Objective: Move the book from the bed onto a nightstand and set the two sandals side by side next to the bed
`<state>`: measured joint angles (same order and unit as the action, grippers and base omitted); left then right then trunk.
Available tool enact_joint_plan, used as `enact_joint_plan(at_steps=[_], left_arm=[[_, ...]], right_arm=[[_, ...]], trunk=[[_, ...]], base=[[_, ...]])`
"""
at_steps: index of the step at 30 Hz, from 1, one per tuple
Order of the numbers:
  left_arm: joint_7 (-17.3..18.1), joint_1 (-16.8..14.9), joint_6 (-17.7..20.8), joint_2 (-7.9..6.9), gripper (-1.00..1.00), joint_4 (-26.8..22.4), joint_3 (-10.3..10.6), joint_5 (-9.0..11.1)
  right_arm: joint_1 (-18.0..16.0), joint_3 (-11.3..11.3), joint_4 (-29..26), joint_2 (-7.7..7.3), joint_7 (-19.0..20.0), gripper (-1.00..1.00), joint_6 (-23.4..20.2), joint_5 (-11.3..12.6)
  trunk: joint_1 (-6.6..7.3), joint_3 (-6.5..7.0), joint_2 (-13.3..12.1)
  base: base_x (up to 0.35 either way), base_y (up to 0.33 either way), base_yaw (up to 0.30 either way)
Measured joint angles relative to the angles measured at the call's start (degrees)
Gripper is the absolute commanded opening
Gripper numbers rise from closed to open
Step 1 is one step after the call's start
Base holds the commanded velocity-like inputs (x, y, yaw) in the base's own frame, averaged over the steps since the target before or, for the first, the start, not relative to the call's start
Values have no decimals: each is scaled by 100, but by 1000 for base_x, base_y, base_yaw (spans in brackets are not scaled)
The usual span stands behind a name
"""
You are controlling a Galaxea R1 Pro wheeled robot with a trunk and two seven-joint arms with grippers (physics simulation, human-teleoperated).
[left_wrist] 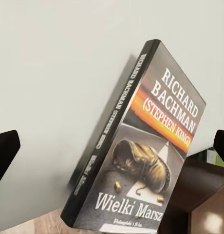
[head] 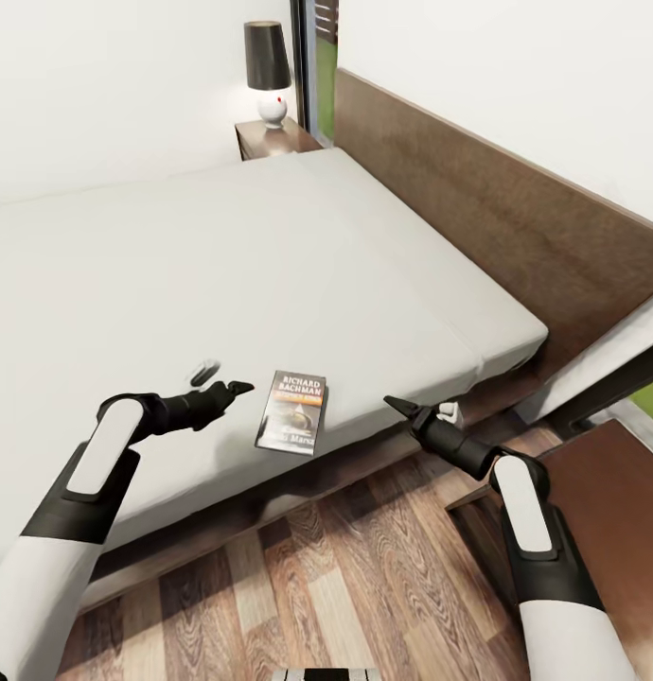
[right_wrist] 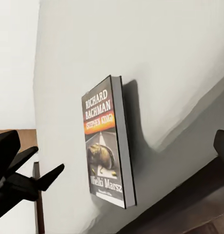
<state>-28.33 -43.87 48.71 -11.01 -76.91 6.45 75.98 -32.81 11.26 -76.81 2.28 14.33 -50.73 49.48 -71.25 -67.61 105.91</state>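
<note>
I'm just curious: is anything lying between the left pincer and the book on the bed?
No. In the head view, only bare mattress separates the left pincer from the book; the left wrist view shows the same.

Light is bright, even and diffuse, with the pale mattress [head: 270,246] nearly washed out and soft shadows beneath the left arm and beside the book [head: 292,411]. The wood floor [head: 308,577] shows mild sheen. Renders are sharp in the head view, slightly soft in both wrist views.
</note>
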Motion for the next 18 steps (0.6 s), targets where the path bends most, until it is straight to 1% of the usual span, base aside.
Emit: enact_joint_plan(at_steps=[1,4,8,10,11,13,14,15,16,18], left_arm=[[-2,1,1,0,100,-2,0,1],[-99,59,14,-2,100,-205,-26,129],[-298,123,29,-5,100,-482,-43,238],[-416,140,44,-6,100,-615,-47,296],[-419,141,45,-6,100,-617,-47,296],[-542,157,66,-6,100,-743,-49,380],[-544,157,67,-6,100,-745,-50,380],[-608,165,74,-7,100,-804,-50,433],[-817,188,92,-18,100,-997,-55,628],[-969,216,102,-64,100,-1137,-54,780]], right_arm=[[0,0,1,1,0,100,1,1],[11,-1,103,140,-11,100,83,53],[19,-4,295,315,-17,100,135,126],[21,-7,380,366,-18,100,147,156],[21,-7,381,366,-18,100,147,158],[20,-14,471,399,-22,100,157,186],[19,-14,473,400,-22,100,157,189],[19,-19,515,413,-23,100,163,199],[18,-53,616,479,-28,100,180,221],[17,-91,658,537,-33,100,186,236]], trunk=[[-22,-18,40],[-88,-72,160],[-176,-143,321],[-220,-177,401],[-242,-192,441],[-286,-221,521],[-308,-234,562],[-330,-247,602],[-351,-257,642],[-374,-260,683]], base=[[0,0,0],[0,0,0],[0,0,0],[0,0,0],[0,0,0],[0,0,0],[0,0,0],[0,0,0],[0,0,0],[0,0,0]])
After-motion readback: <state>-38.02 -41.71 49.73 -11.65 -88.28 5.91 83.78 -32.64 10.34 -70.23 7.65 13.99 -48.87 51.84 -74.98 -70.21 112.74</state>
